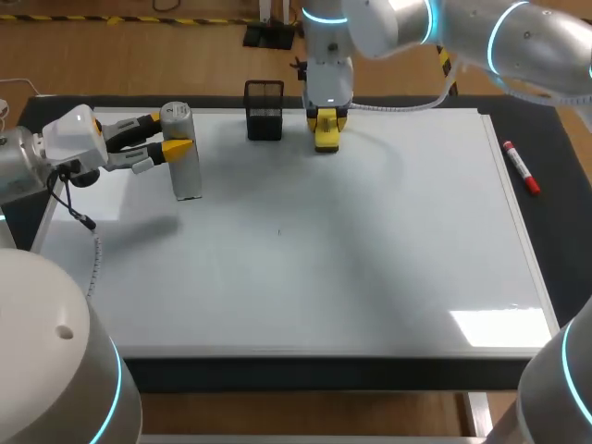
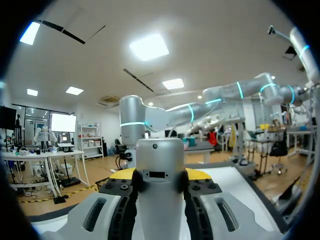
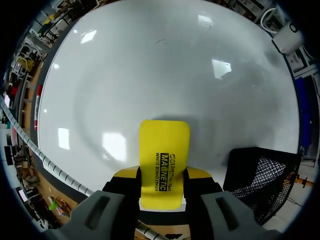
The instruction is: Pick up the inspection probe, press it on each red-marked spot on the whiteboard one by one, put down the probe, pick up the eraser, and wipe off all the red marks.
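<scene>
The right end effector (image 1: 326, 118) grips the yellow eraser (image 1: 326, 137) between its fingers with the mesh holder (image 1: 265, 111) just beside it, so a sideways wipe could knock that over; the left end effector (image 1: 171, 136) clamps the upright probe (image 1: 188, 166).

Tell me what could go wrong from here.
The right gripper, shut on the eraser, sits close beside the black mesh basket; a sideways wipe might knock it. The left gripper holds the probe upright at the left of the whiteboard, so a long wipe that way might bring the arms together.
</scene>
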Controlling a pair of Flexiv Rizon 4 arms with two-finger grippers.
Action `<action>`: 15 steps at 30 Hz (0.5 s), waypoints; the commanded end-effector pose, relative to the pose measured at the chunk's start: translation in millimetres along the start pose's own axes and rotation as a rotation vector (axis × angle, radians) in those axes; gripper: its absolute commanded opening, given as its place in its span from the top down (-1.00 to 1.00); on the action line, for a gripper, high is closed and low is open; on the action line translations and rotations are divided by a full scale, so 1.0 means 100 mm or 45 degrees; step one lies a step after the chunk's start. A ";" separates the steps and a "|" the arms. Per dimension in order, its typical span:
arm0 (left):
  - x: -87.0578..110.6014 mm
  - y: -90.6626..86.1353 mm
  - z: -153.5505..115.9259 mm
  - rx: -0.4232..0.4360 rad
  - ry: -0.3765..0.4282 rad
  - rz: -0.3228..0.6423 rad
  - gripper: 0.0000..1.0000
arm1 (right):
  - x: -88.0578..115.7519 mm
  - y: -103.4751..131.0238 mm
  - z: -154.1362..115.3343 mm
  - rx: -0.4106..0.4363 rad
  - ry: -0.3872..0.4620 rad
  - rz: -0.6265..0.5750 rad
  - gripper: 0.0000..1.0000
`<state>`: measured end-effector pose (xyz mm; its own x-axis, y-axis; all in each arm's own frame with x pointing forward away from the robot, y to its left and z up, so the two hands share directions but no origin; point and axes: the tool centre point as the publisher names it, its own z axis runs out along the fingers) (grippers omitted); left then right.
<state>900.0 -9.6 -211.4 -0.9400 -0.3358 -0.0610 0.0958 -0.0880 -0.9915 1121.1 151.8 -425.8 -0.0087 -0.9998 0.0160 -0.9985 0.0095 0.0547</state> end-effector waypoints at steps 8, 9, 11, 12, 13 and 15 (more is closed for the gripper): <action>0.00 -0.01 0.00 0.001 -0.001 0.001 1.00 | 0.01 -0.02 0.01 -0.011 0.033 0.009 -1.00; 0.00 -0.01 0.00 0.001 -0.001 0.001 1.00 | 0.02 -0.02 0.00 -0.009 0.034 0.011 -1.00; 0.00 -0.01 0.00 0.001 -0.001 0.001 1.00 | 0.05 -0.01 -0.01 -0.002 0.039 0.012 -1.00; 0.00 -0.01 0.00 0.001 -0.001 0.001 1.00 | 0.07 0.00 -0.02 0.000 0.047 0.020 -1.00; 0.00 -0.01 0.00 0.001 -0.001 0.001 1.00 | 0.09 0.01 -0.02 0.006 0.064 0.023 -1.00; 0.00 -0.01 0.00 0.001 -0.001 0.001 1.00 | 0.13 0.03 -0.05 0.009 0.071 0.027 -1.00</action>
<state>900.0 -9.7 -211.4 -0.9400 -0.3357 -0.0610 0.0958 -0.0880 -0.9915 1122.9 141.3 -430.5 -0.0280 -0.9974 0.0660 -0.9981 0.0316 0.0536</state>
